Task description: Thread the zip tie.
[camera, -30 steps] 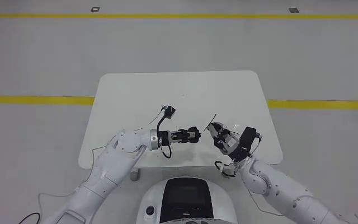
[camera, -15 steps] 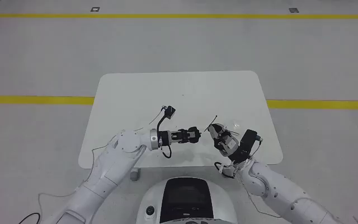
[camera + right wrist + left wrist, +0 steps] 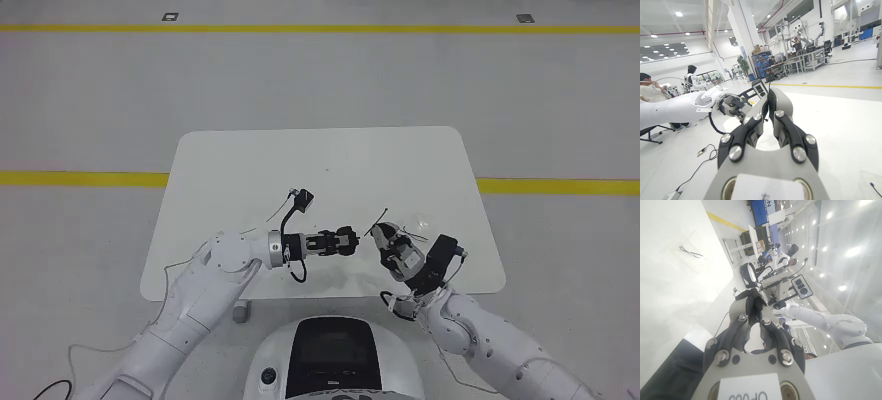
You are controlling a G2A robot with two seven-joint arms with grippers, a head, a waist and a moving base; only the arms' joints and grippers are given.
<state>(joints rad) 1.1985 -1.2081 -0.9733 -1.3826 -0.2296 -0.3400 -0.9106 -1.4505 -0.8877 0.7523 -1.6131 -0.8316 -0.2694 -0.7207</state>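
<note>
- The zip tie (image 3: 769,86) is a thin black strip held off the bench (image 3: 300,170), a little below the middle of the top view. Its free end slants toward the upper right of that frame.
- The right gripper (image 3: 769,97) is clenched on the strip, with a short length standing out past the fingertips.
- The left gripper (image 3: 753,303) faces it from just beside, fingers pressed together. A dark stub shows at its tips, but I cannot tell whether that is the tie's head or only the pad.
- Handling, as a judgement: the tie looks very light, springy and smooth. It will bend or swing if held far from its end, so a grip close behind the tip should keep it stiff enough to aim. The head should be pinched by its sides so that the slot stays clear.
- Hard to make out: the slot itself, the tie's full length, and whether the two ends are lined up.
- Some loose ties (image 3: 691,253) lie flat on the bench, just right of the right gripper in the top view.
</note>
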